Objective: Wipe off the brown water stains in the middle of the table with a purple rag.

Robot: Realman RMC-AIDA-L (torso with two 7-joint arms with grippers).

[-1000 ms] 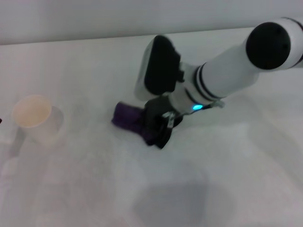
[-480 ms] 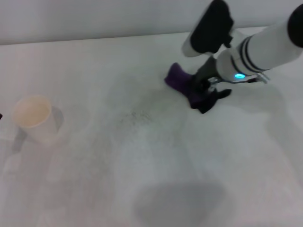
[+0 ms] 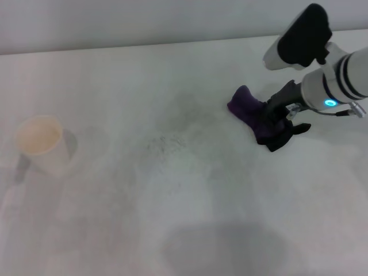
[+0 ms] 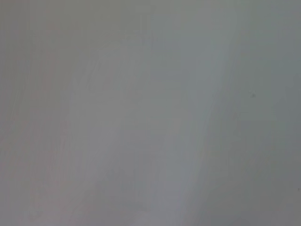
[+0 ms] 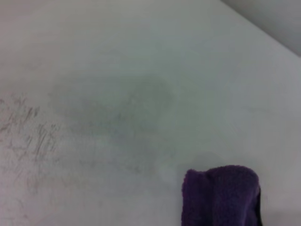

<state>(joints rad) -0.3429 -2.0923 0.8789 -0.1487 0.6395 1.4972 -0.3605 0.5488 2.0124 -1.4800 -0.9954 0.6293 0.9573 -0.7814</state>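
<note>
My right gripper (image 3: 276, 118) is shut on the purple rag (image 3: 244, 107) and presses it on the white table (image 3: 115, 80) at the right, toward the far side. The rag's purple end sticks out of the gripper. The rag also shows in the right wrist view (image 5: 221, 195), lying on the tabletop (image 5: 141, 42). No tan-brown stain blotch shows in any view. Only faint dark speckles (image 3: 167, 142) mark the table's middle, seen as thin streaks (image 5: 33, 136) in the right wrist view. The left arm is out of view; its wrist view shows only a plain grey surface.
A pale paper cup (image 3: 40, 142) stands at the left of the table. A large grey shadow patch (image 3: 224, 247) lies near the front edge. The table's far edge (image 3: 144, 46) meets a grey wall.
My right gripper has dragged the rag from the table's middle to the right and a little farther back. The speckled area it covered now lies bare. The cup has not moved.
</note>
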